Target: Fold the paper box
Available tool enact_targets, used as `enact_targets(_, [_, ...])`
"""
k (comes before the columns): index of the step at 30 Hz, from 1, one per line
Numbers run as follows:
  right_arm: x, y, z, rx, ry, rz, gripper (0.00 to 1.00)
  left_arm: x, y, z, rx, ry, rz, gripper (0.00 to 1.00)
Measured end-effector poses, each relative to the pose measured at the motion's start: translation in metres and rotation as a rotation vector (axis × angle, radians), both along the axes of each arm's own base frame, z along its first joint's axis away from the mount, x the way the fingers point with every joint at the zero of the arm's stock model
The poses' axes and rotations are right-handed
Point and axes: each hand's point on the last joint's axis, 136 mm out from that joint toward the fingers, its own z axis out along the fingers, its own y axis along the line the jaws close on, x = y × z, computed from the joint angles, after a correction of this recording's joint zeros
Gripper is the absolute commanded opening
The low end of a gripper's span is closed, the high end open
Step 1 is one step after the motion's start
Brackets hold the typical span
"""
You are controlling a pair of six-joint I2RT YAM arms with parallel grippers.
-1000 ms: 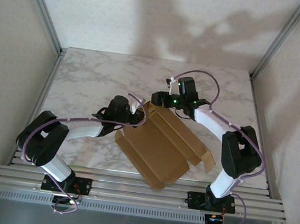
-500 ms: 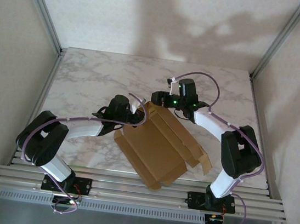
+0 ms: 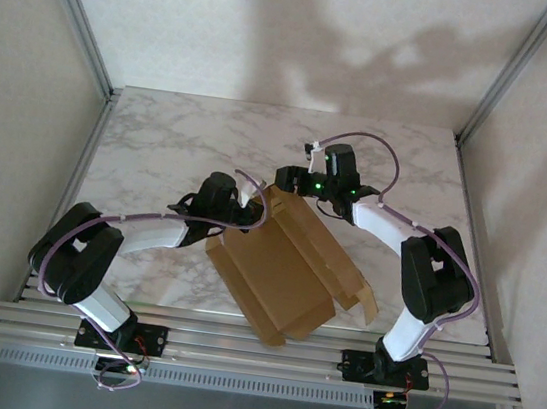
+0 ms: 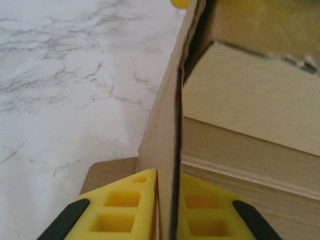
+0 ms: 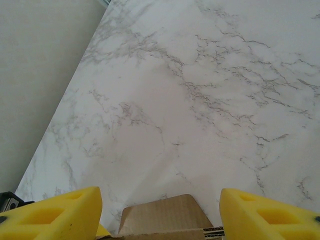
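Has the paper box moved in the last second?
Yes. The paper box has slid slightly left; its near corner sits farther from the right arm's base along the front rail.

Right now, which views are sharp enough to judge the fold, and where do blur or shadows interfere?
Top external: sharp, evenly lit; soft arm shadows fall on the back wall, while the paper box reads clearly. Left wrist: box wall too close, blurred, like the left claw pinching it. Right wrist: marble table crisp, faint sheen mid-frame.
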Motion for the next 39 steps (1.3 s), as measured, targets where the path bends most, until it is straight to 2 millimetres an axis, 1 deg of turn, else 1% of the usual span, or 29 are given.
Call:
enact_targets(2, [0.002, -0.001, 0.001, -0.001, -0.008, -0.007, 0.59, -0.004, 0.003, -0.003, 0.008, 0.023, -0.002, 0.26])
enact_targets(3, [0.002, -0.001, 0.0, -0.001, -0.01, -0.009, 0.58, -0.006, 0.003, -0.003, 0.005, 0.034, -0.008, 0.32])
enact_targets(5, [0.004, -0.002, 0.001, 0.0, -0.015, -0.014, 0.58, -0.007, 0.006, 0.0, -0.007, 0.048, -0.011, 0.37])
enact_targets(7, [0.004, -0.003, 0.0, 0.003, -0.018, -0.016, 0.57, -0.007, 0.011, 0.008, -0.027, 0.052, -0.011, 0.38])
enact_targets(12, [0.005, -0.008, 0.0, 0.028, -0.015, -0.014, 0.56, -0.004, 0.026, 0.041, -0.1, 0.01, -0.002, 0.39])
enact_targets(15, [0.005, -0.011, 0.0, 0.038, -0.012, -0.015, 0.56, -0.004, 0.038, 0.056, -0.13, -0.018, 0.021, 0.38])
enact_targets(17, [0.004, -0.012, 0.0, 0.042, -0.008, -0.014, 0.56, -0.003, 0.049, 0.057, -0.141, -0.026, 0.046, 0.39])
enact_targets(18, [0.004, -0.012, 0.0, 0.044, -0.006, -0.013, 0.56, -0.003, 0.056, 0.053, -0.143, -0.023, 0.064, 0.39])
enact_targets(21, [0.003, -0.012, 0.0, 0.046, -0.005, -0.009, 0.56, 0.0, 0.072, 0.038, -0.13, 0.005, 0.108, 0.41])
enact_targets(23, [0.002, -0.012, 0.001, 0.05, -0.001, -0.003, 0.56, 0.003, 0.076, 0.027, -0.12, 0.025, 0.117, 0.42])
enact_targets(30, [0.0, -0.012, 0.0, 0.06, 0.013, 0.013, 0.55, 0.005, 0.062, -0.007, -0.102, 0.098, 0.031, 0.44])
enact_targets(31, [-0.001, -0.012, 0.0, 0.063, 0.017, 0.016, 0.55, 0.007, 0.059, -0.01, -0.102, 0.101, 0.015, 0.49])
enact_targets(32, [-0.001, -0.013, 0.0, 0.064, 0.021, 0.016, 0.55, 0.009, 0.056, -0.011, -0.104, 0.103, 0.002, 0.49])
enact_targets(33, [-0.001, -0.013, 0.0, 0.066, 0.024, 0.017, 0.54, 0.011, 0.054, -0.012, -0.106, 0.103, -0.009, 0.54])
enact_targets(35, [-0.002, -0.013, 0.0, 0.07, 0.03, 0.023, 0.54, 0.013, 0.046, -0.011, -0.119, 0.097, -0.048, 0.59])
enact_targets(37, [-0.003, -0.013, 0.0, 0.073, 0.037, 0.027, 0.54, 0.015, 0.04, -0.008, -0.127, 0.091, -0.079, 0.59])
enact_targets(39, [-0.004, -0.013, 0.0, 0.076, 0.042, 0.029, 0.54, 0.016, 0.028, -0.004, -0.137, 0.083, -0.125, 0.59])
